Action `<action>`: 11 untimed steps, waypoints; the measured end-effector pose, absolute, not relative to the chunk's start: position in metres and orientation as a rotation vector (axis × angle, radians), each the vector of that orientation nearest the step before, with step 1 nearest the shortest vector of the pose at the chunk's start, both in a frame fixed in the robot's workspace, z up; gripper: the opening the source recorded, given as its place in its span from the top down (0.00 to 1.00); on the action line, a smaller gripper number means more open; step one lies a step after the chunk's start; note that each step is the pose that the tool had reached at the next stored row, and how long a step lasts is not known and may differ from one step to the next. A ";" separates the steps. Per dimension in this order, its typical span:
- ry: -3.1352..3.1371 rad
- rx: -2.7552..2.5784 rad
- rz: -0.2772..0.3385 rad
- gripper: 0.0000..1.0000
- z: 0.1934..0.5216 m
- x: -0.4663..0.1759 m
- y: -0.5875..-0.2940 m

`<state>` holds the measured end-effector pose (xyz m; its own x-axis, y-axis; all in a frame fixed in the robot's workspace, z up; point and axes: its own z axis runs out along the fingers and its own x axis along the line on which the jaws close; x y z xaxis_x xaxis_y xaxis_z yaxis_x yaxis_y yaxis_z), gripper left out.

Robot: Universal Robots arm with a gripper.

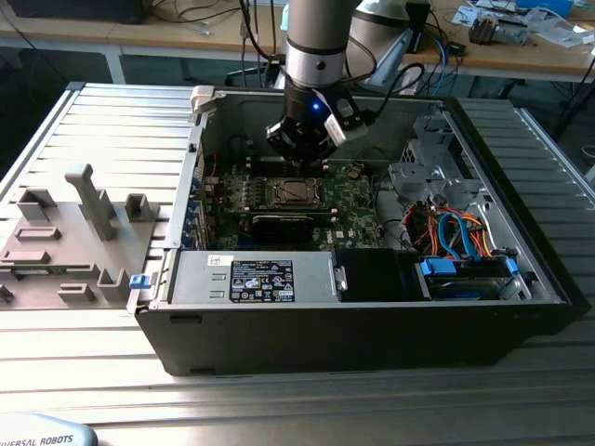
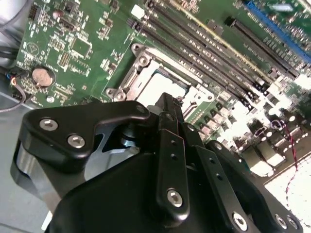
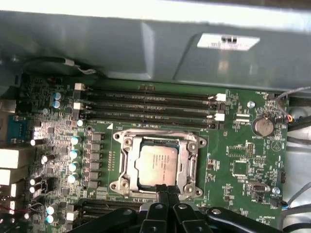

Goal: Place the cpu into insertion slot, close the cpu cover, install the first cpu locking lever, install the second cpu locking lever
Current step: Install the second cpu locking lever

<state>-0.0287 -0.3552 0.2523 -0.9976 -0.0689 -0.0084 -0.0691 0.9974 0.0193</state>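
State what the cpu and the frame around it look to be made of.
The cpu: dull silver-grey metal lid, judging by its soft matte sheen. The cpu cover: thin bright metal plate, likely steel, showing sharp glints and stamped edges.

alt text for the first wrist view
The cpu sits in the insertion slot on a green motherboard, with the silver cpu cover framing it. The black claw reaches the socket's near edge, and dark memory slots run beyond it.

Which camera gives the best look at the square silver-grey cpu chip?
The first wrist view: the square silver-grey cpu chip lies fully visible in its socket. The second wrist view shows it glared and partly behind the gripper; the exterior view shows it small.
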 end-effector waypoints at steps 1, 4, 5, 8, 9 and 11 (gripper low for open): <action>3.131 -0.108 0.049 0.89 0.252 -0.029 -0.360; 3.130 -0.108 0.081 0.89 0.251 -0.029 -0.372; 3.129 -0.108 0.096 0.89 0.250 -0.029 -0.378; 3.128 -0.108 0.121 0.89 0.248 -0.032 -0.397; 3.127 -0.107 0.124 0.89 0.247 -0.034 -0.398; 3.127 -0.108 0.133 0.89 0.246 -0.040 -0.400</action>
